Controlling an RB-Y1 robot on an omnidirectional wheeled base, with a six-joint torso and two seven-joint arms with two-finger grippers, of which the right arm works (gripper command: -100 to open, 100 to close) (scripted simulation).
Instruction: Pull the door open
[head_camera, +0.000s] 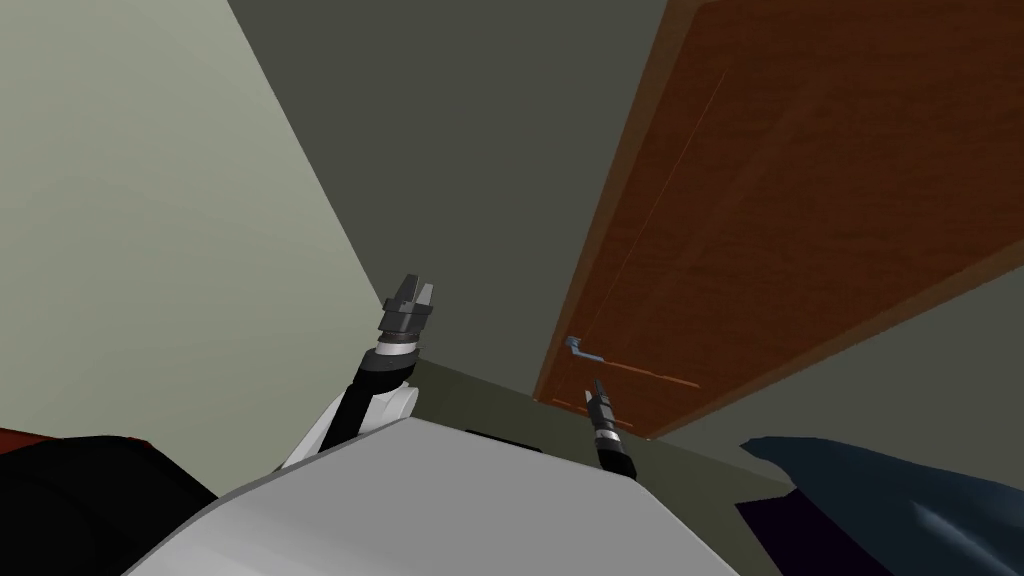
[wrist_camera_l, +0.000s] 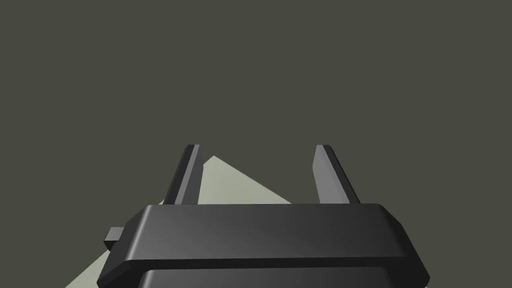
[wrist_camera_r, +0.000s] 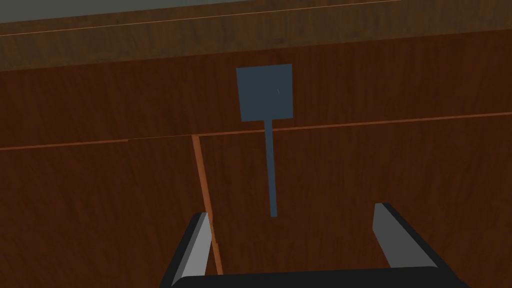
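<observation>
Wrist view shows right jaws apart, door handle (wrist_camera_r: 269, 145) just ahead

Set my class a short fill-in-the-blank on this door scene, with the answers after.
1. The door is coloured ____.
2. The right gripper points at the door's blue-grey ____.
3. The right gripper is ____, holding nothing.
4. The left gripper faces a plain grey ____.
Missing words: brown; handle; open; wall.
</observation>
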